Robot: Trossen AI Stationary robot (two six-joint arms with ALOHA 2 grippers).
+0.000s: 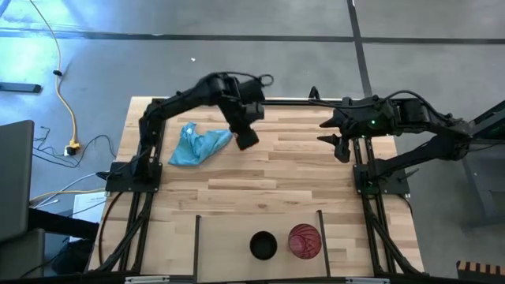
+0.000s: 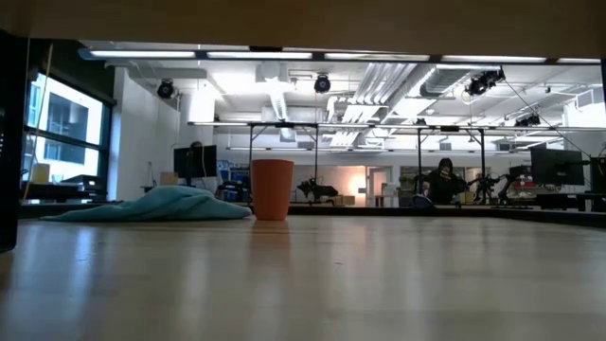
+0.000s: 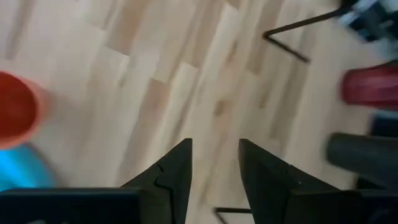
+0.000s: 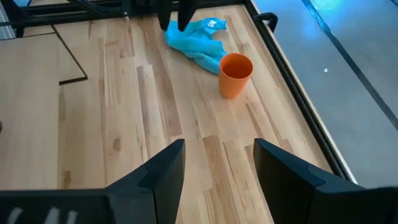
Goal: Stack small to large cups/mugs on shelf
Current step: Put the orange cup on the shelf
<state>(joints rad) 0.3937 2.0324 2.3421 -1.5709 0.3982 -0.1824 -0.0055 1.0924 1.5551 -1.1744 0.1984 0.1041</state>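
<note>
The small orange cup (image 4: pixel 235 74) stands upright on the planks beside the light-blue cloth (image 1: pixel 197 146). It also shows in the low view (image 2: pixel 272 189) and at the edge of the left wrist view (image 3: pixel 15 109); in the high view the left arm hides it. The black cup (image 1: pixel 263 244) and the red-pink cup (image 1: pixel 304 241) stand side by side on the shelf (image 1: pixel 229 237), between its two black bars. My left gripper (image 1: pixel 247 140) hangs open above the table just right of the cloth and touches nothing. My right gripper (image 1: pixel 325 131) is open at the far right, pointing left.
The cloth lies crumpled at the table's far left, against the orange cup. Bare planks stretch between the grippers and the shelf at the near edge. Black frame rails (image 4: pixel 292 68) run along the table's sides. Beyond the table, a person shows far off in the low view.
</note>
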